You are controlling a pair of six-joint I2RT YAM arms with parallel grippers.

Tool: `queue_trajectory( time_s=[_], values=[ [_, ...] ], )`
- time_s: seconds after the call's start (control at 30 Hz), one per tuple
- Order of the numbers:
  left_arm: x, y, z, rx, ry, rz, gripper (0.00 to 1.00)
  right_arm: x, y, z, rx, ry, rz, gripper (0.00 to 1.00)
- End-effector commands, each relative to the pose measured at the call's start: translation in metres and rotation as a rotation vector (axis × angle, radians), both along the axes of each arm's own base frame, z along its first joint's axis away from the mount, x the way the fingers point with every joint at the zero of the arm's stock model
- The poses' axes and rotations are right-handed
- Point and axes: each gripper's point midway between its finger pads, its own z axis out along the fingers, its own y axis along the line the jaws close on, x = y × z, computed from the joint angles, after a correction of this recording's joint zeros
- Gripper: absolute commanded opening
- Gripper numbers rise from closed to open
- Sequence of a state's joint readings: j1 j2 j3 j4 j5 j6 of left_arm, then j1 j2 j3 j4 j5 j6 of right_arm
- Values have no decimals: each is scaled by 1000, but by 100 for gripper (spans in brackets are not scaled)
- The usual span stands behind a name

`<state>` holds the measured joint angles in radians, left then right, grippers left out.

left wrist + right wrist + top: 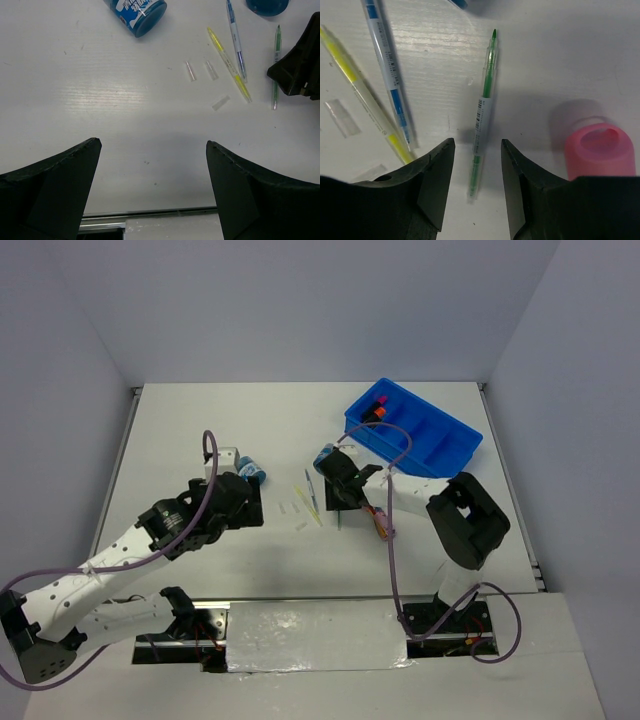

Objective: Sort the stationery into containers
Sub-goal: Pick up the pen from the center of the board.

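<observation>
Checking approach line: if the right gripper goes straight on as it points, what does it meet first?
Likely the green pen, lying between the open fingers of the right gripper, then the table. Height above it is unclear.

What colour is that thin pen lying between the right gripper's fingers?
Green, with a clear barrel; the pen shows best in the right wrist view.

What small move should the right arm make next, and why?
Probably lower straight down and close: the right jaws stand open with the green pen lying flat on the table between them, not yet gripped. The blue pen lies clear to one side.
</observation>
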<state>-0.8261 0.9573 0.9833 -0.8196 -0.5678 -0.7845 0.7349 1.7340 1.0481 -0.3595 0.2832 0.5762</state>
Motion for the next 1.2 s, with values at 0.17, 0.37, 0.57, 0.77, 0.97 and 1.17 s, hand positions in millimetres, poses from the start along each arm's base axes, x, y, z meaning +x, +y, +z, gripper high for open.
queue_trajectory(
  time_s=[0.17, 0.37, 0.57, 0.77, 0.97, 1.17],
  values=[
    [-1, -4, -1, -17, -8, -32, 99, 20, 13, -13, 26, -2, -21, 33],
    [0, -3, -3, -15, -9, -22, 99, 12, 6, -22, 22, 19, -52, 14],
    [12, -29, -23, -112, 19, 18, 99, 6, -5, 27, 81, -73, -84, 0],
    [38, -55, -71, -84, 123, 153, 96, -16, -11, 89, 136, -181, -48, 0],
    [65, -66, -106, 13, 194, 310, 83, -44, -19, 145, 232, -284, 7, 0],
    [85, -75, -135, 6, 233, 359, 58, -65, -29, 178, 290, -348, 46, 0]
  ],
)
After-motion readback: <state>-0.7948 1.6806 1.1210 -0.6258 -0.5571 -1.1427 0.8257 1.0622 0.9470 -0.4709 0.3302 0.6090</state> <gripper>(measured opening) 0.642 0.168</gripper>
